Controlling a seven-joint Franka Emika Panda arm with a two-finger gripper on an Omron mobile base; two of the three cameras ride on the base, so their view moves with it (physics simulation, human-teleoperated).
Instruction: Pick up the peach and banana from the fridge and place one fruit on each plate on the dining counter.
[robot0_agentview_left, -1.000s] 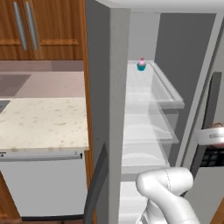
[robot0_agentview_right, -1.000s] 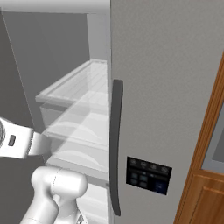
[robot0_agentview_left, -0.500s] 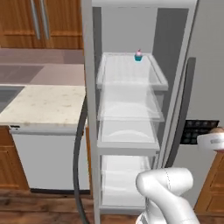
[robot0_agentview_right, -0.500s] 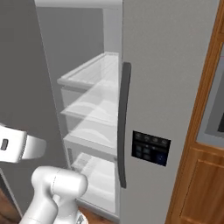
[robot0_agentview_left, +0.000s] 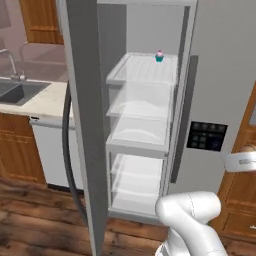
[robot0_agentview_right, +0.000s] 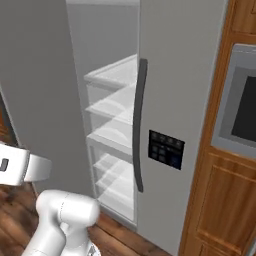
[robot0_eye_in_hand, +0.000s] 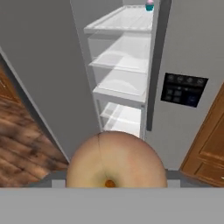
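At the far left of the left base view a steel sink (robot0_agentview_left: 12, 90) sat in a pale speckled wall counter (robot0_agentview_left: 47, 100) over brown wooden cabinets (robot0_agentview_left: 17, 150), with a white dishwasher front (robot0_agentview_left: 47, 155) beside them and dark wood flooring (robot0_agentview_left: 35, 220) below. Next came the tall grey-silver fridge (robot0_agentview_left: 220, 90), its left door (robot0_agentview_left: 82, 125) swung wide open with a long dark handle (robot0_agentview_left: 66, 150) on its outer face, baring a white interior with clear glass shelves (robot0_agentview_left: 137, 107). On the back of the top shelf stood a small pink-topped cupcake in a teal cup (robot0_agentview_left: 159, 56); the lower shelves looked bare. The right door was closed, carrying its own dark handle (robot0_agentview_left: 184, 115) and a black control panel (robot0_agentview_left: 207, 136). Further right, in the right base view, brown wooden cabinetry (robot0_agentview_right: 220, 200) framed a built-in oven (robot0_agentview_right: 240, 115). In the hand view, the round pale beige-pink peach with a yellowish patch (robot0_eye_in_hand: 116, 161) filled the lower centre, directly in front of the camera and well clear of the shelves, out before the open fridge. The gripper (robot0_eye_in_hand: 116, 183) seemed to be clamped partway around the peach, its fingertips hidden behind the fruit, so the contact itself could not be seen.
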